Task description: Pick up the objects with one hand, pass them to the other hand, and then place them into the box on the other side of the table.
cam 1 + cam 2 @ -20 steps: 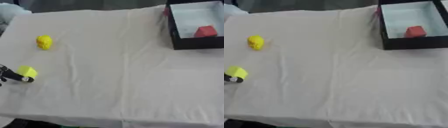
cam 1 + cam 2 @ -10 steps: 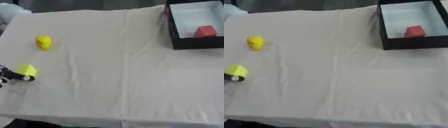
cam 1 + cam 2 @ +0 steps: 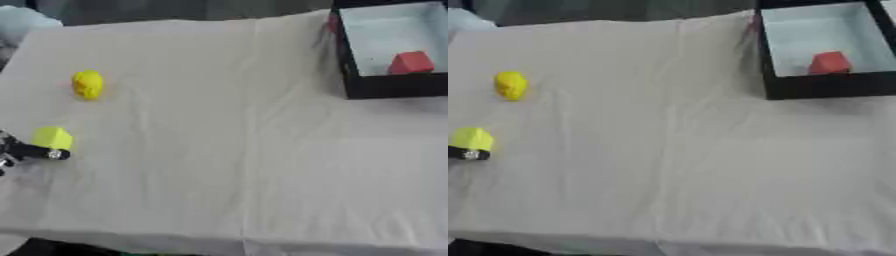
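A yellow-green block lies near the table's left edge. My left hand reaches in from the left edge, one straight black finger with a silver tip lying against the block's near side; the rest of the hand is cut off. A rounder yellow object sits farther back on the left. At the far right stands a black box with a pale floor, and a red block lies inside it. My right hand shows in neither view.
A wrinkled white cloth covers the whole table. Its front edge runs along the bottom of the view. A pale rounded thing shows at the far left corner.
The yellow-green block and the left hand's finger have edged very slightly toward the far side. Nothing else has moved.
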Motion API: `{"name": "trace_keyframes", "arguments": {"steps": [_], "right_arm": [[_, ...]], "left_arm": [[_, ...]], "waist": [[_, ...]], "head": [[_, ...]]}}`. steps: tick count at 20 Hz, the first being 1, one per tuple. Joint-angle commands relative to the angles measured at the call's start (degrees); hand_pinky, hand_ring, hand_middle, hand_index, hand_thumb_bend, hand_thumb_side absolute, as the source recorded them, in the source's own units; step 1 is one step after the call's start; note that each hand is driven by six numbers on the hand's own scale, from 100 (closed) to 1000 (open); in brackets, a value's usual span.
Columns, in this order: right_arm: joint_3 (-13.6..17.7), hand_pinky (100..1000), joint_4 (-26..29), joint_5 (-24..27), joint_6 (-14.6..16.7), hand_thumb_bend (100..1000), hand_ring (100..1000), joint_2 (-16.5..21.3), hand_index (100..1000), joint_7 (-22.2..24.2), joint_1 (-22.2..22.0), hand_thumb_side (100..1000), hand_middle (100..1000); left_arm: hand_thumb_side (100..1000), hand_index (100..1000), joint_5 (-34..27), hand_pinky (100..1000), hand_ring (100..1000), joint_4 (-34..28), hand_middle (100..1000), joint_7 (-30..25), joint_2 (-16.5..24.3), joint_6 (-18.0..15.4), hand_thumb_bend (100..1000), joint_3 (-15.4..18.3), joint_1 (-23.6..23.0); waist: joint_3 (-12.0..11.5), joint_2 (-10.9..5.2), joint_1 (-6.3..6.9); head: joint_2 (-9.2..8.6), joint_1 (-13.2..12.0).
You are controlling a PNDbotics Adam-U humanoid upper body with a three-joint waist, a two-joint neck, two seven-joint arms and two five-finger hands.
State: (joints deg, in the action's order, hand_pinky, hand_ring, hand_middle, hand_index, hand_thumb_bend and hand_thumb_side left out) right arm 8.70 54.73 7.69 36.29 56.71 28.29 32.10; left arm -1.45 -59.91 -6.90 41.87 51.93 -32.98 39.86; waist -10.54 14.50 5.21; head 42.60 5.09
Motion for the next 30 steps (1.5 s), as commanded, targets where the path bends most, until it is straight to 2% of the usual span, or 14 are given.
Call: {"name": "trace_keyframes", "arguments": {"steps": [1, 3, 7, 10, 11, 15, 17, 18, 22, 30], "right_arm": [[0.2, 1000, 0.1, -0.6, 0.2, 100, 1000, 1.7, 951, 0.3, 0.5, 296, 1000], [0.2, 1000, 0.1, -0.7, 0.1, 100, 1000, 1.7, 951, 0.3, 0.5, 298, 1000], [0.1, 1000, 0.0, -0.7, 0.2, 100, 1000, 1.7, 951, 0.3, 0.6, 296, 1000], [0.1, 1000, -0.2, -0.7, 0.2, 100, 1000, 1.7, 951, 0.3, 0.6, 296, 1000], [0.1, 1000, -0.2, -0.7, 0.3, 100, 1000, 1.7, 950, 0.3, 0.6, 295, 1000], [0.1, 1000, -0.4, -0.8, 0.4, 100, 1000, 1.9, 950, 0.3, 0.6, 296, 1000], [0.1, 1000, -0.5, -0.9, 0.4, 100, 1000, 1.9, 950, 0.3, 0.6, 270, 1000], [0.0, 1000, -0.5, -1.0, 0.4, 100, 1000, 1.9, 950, 0.4, 0.6, 291, 1000], [-0.1, 1000, -0.6, -1.4, 0.6, 100, 1000, 1.8, 950, 0.4, 0.6, 288, 1000], [0.0, 1000, -0.9, -1.9, 0.8, 100, 1000, 1.5, 950, 0.2, 0.3, 284, 1000]], "left_arm": [[187, 604, 0.3, 765, 784, 0.0, 672, 0.0, 1.4, 0.0, 622, 0.6, 0.9], [104, 599, 0.5, 765, 783, 0.0, 669, -0.2, 1.5, 0.0, 583, 0.6, 0.9], [100, 592, 0.8, 762, 779, -0.4, 664, -0.2, 1.8, 0.0, 539, 0.8, 0.8], [110, 589, 0.8, 760, 776, -0.8, 661, 0.1, 2.0, 0.0, 583, 1.1, 0.6], [137, 590, 0.8, 760, 777, -0.9, 662, 0.1, 2.1, 0.0, 604, 1.1, 0.6], [487, 646, 0.5, 767, 788, -1.7, 680, -0.7, 3.2, 0.0, 775, 0.7, -0.1], [556, 664, 0.7, 768, 790, -2.2, 683, -1.3, 3.8, 0.0, 787, 0.5, -0.3], [553, 666, 0.9, 767, 789, -2.2, 681, -1.4, 3.9, 0.0, 803, 0.5, -0.4], [562, 663, 2.0, 761, 783, -0.9, 673, -1.3, 3.3, 0.0, 795, 0.9, 0.3], [524, 654, 5.2, 760, 779, 2.5, 667, -1.8, 0.6, 0.0, 786, 0.9, 3.0]], "waist": [[0.0, -0.94, -0.18], [0.0, -0.98, -0.17], [-0.1, -1.11, -0.17], [-0.2, -1.20, -0.19], [-0.2, -1.22, -0.20], [-0.2, -1.26, -0.11], [-0.3, -1.26, 0.02], [-0.3, -1.27, 0.06], [-0.3, -1.29, 0.07], [-0.1, -1.21, -0.09]], "head": [[-0.44, -0.4], [-0.41, -0.4], [-0.36, -0.5], [-0.39, -0.5], [-0.36, -0.5], [-0.20, -0.6], [-0.12, -0.7], [-0.09, -0.7], [-0.14, -0.7], [-0.11, -0.9]]}}
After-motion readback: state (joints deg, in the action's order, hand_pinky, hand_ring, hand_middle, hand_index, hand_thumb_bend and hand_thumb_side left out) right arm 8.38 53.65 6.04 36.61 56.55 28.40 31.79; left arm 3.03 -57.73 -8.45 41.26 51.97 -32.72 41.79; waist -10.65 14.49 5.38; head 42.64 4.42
